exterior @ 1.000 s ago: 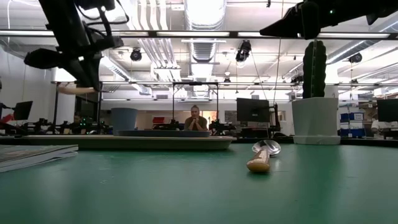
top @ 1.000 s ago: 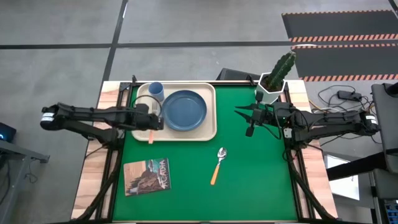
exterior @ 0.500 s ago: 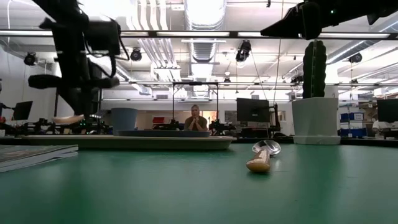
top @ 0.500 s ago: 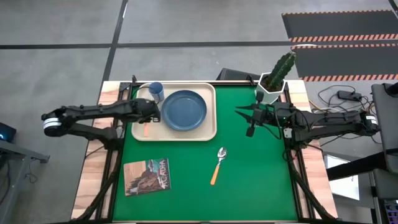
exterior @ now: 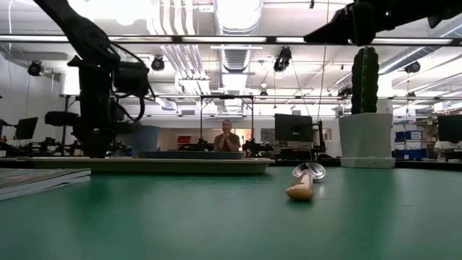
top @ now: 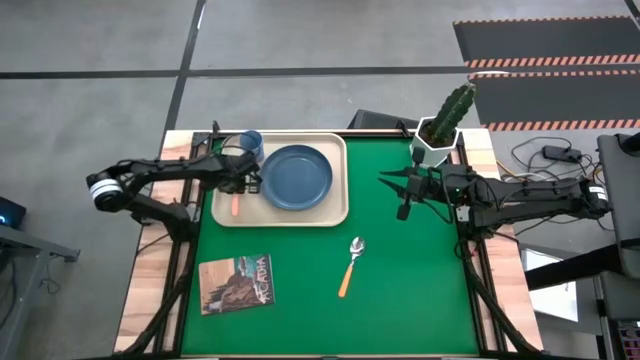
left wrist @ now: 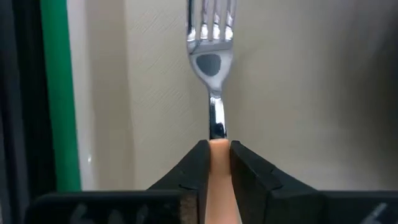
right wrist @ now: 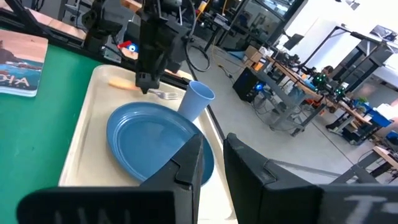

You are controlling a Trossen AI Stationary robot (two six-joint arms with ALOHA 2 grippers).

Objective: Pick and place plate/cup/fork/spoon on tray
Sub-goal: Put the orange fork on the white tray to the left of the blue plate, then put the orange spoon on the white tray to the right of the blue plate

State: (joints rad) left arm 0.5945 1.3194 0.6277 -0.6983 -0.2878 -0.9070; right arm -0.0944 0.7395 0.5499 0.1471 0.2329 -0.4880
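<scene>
Low view, near to far: I see the booklet cut off at the picture's edge, then the spoon end-on, its orange handle toward the camera and most of its bowl showing beyond it. Beyond lies the tray, seen only as a thin cream edge; the plate shows as a dark rim above it, and the cup is partly masked by the left arm.

High view: the tray holds the dark blue plate, with the light blue cup in the far corner beside it. I find the left gripper clamped on the fork by its orange handle, over the tray floor beside the plate. The right gripper hovers over the green mat near the cactus pot, its fingers slightly apart.
</scene>
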